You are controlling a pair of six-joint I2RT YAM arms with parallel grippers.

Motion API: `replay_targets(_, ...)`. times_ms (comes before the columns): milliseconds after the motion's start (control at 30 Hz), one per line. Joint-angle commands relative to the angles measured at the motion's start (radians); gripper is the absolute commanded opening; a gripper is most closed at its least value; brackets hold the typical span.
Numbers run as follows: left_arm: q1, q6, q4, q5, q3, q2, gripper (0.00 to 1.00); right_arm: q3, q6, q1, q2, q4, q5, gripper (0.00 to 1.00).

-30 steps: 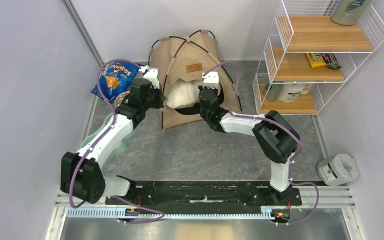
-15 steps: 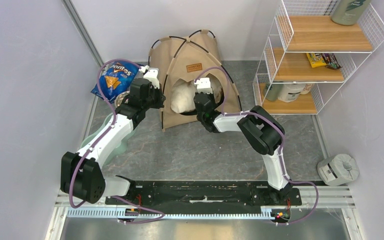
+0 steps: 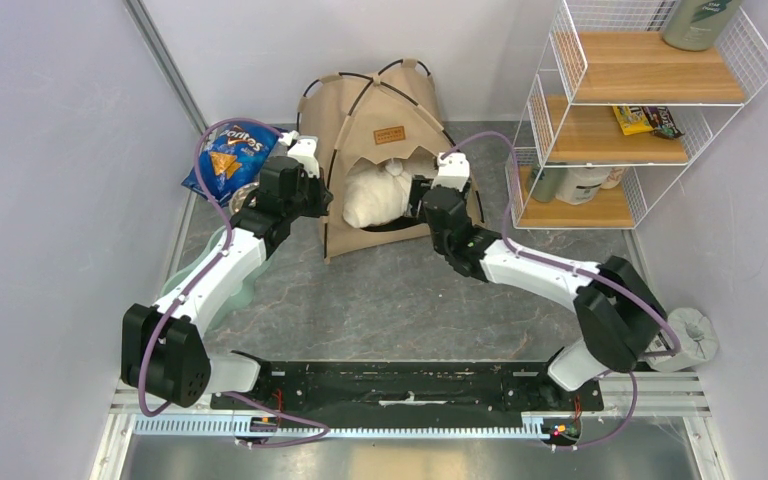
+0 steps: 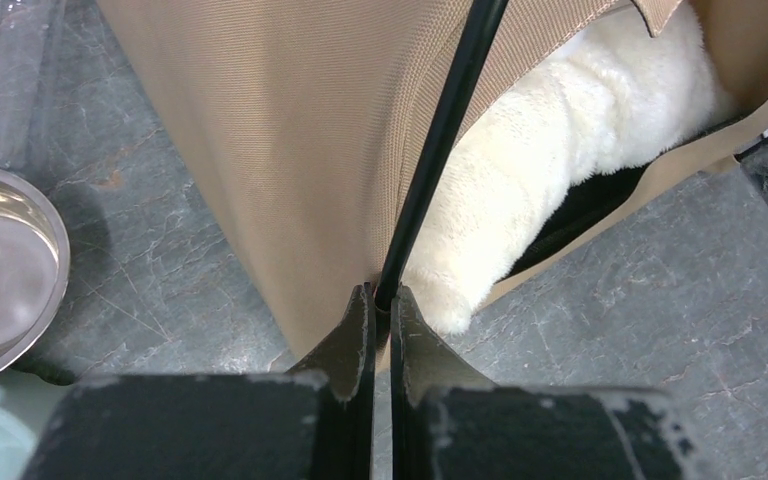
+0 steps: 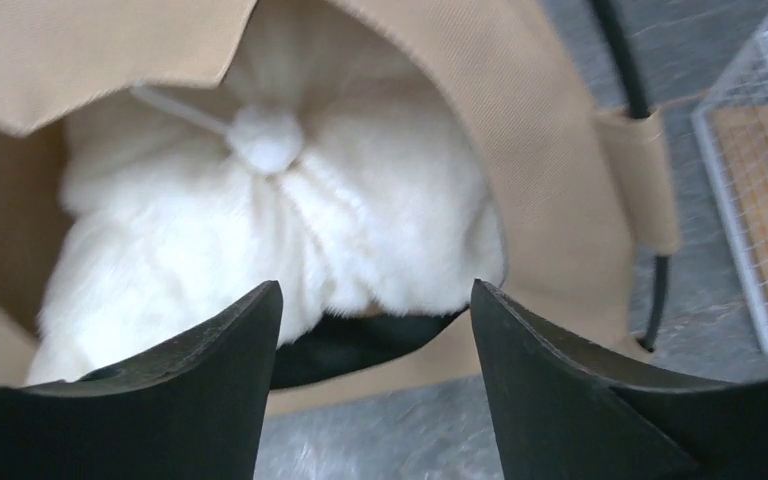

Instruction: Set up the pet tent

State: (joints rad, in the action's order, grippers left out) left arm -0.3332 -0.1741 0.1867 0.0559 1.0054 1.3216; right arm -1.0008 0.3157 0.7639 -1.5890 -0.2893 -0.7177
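Note:
The tan pet tent (image 3: 380, 110) stands upright at the back of the table, with black poles arching over it. A fluffy white pillow (image 3: 375, 195) lies inside its doorway, partly over the black floor. My left gripper (image 3: 320, 200) is at the tent's front left corner. In the left wrist view it (image 4: 378, 300) is shut on the foot of a black pole (image 4: 440, 130) next to the tan fabric (image 4: 290, 120). My right gripper (image 5: 375, 290) is open just outside the doorway, at its right side (image 3: 420, 192). It faces the pillow (image 5: 290, 200) and holds nothing.
A blue chip bag (image 3: 228, 155) lies left of the tent. A metal bowl (image 4: 0, 270) and a pale green tray (image 3: 205, 290) sit under the left arm. A white wire shelf (image 3: 640, 110) stands close on the right. A grey round object (image 3: 678, 340) is near the right edge.
My right gripper has opened, let go of the pillow and drawn back out of the doorway. The pillow stays inside the tent. The left arm has not moved.

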Motion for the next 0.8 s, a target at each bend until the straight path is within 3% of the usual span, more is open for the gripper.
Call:
replay_targets(0, -0.001, -0.067, 0.048, 0.072, 0.013, -0.006, 0.02, 0.085, 0.084, 0.014, 0.062, 0.032, 0.253, 0.67)
replay_targets(133, -0.001, -0.075, 0.045, 0.098, 0.010, -0.012, 0.02, 0.042, 0.056, 0.043, -0.025, 0.016, 0.371, 0.51)
replay_targets(433, -0.001, -0.068, 0.065, 0.138, 0.024, -0.023, 0.02, -0.155, 0.149, 0.060, -0.351, -0.193, 0.310, 0.41)
replay_targets(667, 0.000, -0.059, 0.066, 0.181, 0.033, -0.063, 0.02, -0.212, 0.229, 0.084, -0.435, -0.396, 0.222, 0.45)
replay_targets(767, 0.000, -0.063, 0.057, 0.205, 0.035, -0.070, 0.02, -0.250, 0.265, 0.099, -0.453, -0.384, 0.233, 0.51)
